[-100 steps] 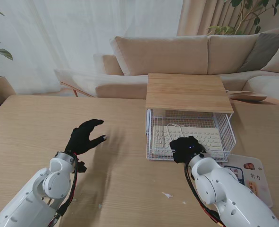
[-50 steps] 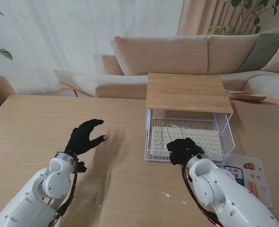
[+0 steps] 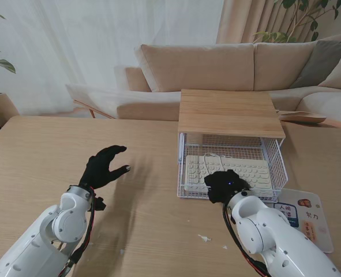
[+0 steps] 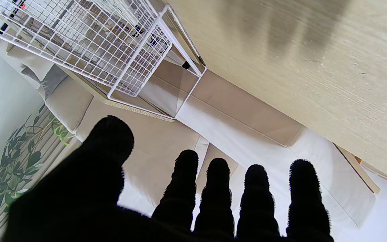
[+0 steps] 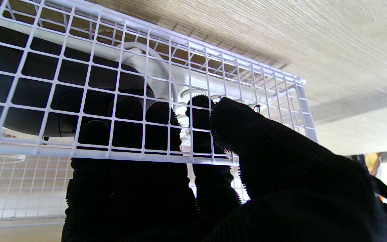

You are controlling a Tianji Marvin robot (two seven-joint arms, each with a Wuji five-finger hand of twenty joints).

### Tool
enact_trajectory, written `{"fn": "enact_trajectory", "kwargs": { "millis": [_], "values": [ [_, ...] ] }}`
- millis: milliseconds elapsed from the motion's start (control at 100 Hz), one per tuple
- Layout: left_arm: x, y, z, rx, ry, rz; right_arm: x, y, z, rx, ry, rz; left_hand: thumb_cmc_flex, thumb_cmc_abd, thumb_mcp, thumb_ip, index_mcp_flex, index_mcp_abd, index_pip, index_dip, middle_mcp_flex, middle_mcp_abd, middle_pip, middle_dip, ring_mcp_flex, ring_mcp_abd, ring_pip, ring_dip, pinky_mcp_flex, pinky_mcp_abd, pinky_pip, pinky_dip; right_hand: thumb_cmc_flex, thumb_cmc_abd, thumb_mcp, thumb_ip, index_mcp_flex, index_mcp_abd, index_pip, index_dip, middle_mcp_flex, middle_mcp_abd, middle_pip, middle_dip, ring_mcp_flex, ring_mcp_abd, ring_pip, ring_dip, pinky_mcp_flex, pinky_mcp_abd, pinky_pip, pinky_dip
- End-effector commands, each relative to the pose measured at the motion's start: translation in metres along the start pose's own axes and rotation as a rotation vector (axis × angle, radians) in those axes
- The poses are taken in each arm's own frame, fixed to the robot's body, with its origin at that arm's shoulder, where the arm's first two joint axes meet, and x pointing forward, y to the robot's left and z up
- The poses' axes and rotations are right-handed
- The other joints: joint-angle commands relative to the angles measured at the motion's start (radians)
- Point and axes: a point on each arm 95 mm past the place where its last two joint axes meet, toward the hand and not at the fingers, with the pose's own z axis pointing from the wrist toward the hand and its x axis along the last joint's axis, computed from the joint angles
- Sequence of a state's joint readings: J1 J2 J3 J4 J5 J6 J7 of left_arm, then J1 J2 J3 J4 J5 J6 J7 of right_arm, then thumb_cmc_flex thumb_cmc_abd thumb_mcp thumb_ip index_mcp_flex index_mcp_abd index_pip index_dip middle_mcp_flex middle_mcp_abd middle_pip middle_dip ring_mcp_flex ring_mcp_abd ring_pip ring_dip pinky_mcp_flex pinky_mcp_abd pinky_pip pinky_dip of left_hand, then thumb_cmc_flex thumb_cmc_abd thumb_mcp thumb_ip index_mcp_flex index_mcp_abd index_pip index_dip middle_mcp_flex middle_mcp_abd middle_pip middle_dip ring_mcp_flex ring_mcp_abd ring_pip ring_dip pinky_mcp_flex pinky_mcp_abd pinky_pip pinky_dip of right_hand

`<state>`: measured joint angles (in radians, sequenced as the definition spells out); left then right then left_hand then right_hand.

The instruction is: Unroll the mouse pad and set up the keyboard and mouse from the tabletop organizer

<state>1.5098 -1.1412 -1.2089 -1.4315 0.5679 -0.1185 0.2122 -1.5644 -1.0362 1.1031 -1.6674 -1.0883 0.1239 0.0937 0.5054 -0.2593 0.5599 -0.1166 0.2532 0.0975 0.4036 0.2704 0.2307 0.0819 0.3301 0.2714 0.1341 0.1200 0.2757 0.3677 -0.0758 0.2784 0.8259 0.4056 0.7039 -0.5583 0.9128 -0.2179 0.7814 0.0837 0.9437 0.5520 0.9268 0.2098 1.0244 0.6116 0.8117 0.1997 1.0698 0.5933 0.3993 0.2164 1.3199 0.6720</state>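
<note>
The right hand [image 3: 222, 183] has its fingers [image 5: 129, 111] curled over the basket [image 3: 277, 167] front wall, gripping it; the left hand [image 3: 102, 166] is spread open left of the basket.

1. One wire organizer [image 3: 277, 167] with a wooden top.
2. One white keyboard [image 3: 251, 168] inside its drawer.
3. One dark mouse [image 5: 29, 101], seen through the mesh from the right wrist.
4. Two black-gloved hands: left hand [image 3: 104, 166] and right hand [image 3: 223, 183].
5. One printed card [image 3: 308, 222] on the table.
6. One beige sofa [image 3: 216, 66] behind.
</note>
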Motion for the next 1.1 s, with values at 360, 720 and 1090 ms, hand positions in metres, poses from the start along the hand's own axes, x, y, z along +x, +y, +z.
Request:
{"fn": "enact_trajectory", "kwargs": {
  "millis": [360,720,1090],
  "values": [
    [0.003,0.002,0.0,-0.01,0.003,-0.006,0.01,-0.008,-0.007,0.017,0.024,0.009,0.016,0.031,-0.021,0.045,0.016,0.004,-0.014,-0.009,-0.023,0.015,-0.008,-0.006,-0.04,-0.012,-0.017,0.013,-0.009,0.008,-0.032,-0.014,0.029,-0.005,0.001,-0.042,-0.007,-0.117,0.007,0.004,-0.02,-0.035,0.031,0.021,0.048,-0.03,0.091,0.033,-0.024,-0.06,-0.042,0.009],
    [0.003,0.0,-0.001,-0.003,0.002,-0.008,0.007,0.016,-0.017,-0.059,0.042,0.005,0.016,0.031,-0.021,0.045,0.014,0.003,-0.015,-0.009,-0.023,0.016,-0.008,-0.005,-0.041,-0.012,-0.017,0.013,-0.009,0.008,-0.032,-0.014,-0.144,0.039,-0.012,0.092,-0.221,-0.088,-0.329,0.044,-0.368,-0.094,-0.041,-0.028,-0.238,-0.05,-0.046,-0.02,-0.219,-0.103,-0.147,-0.022],
    [0.001,0.0,0.0,0.006,-0.005,-0.031,-0.013,0.061,-0.028,-0.156,-0.015,-0.012,0.016,0.032,-0.022,0.045,0.014,0.003,-0.016,-0.01,-0.023,0.015,-0.009,-0.006,-0.041,-0.013,-0.018,0.013,-0.009,0.008,-0.032,-0.014,-0.225,0.028,-0.083,0.102,-0.333,-0.066,-0.396,0.082,-0.532,-0.105,-0.088,-0.063,-0.382,-0.066,-0.183,-0.072,-0.298,-0.116,-0.233,-0.035]
  ]
}}
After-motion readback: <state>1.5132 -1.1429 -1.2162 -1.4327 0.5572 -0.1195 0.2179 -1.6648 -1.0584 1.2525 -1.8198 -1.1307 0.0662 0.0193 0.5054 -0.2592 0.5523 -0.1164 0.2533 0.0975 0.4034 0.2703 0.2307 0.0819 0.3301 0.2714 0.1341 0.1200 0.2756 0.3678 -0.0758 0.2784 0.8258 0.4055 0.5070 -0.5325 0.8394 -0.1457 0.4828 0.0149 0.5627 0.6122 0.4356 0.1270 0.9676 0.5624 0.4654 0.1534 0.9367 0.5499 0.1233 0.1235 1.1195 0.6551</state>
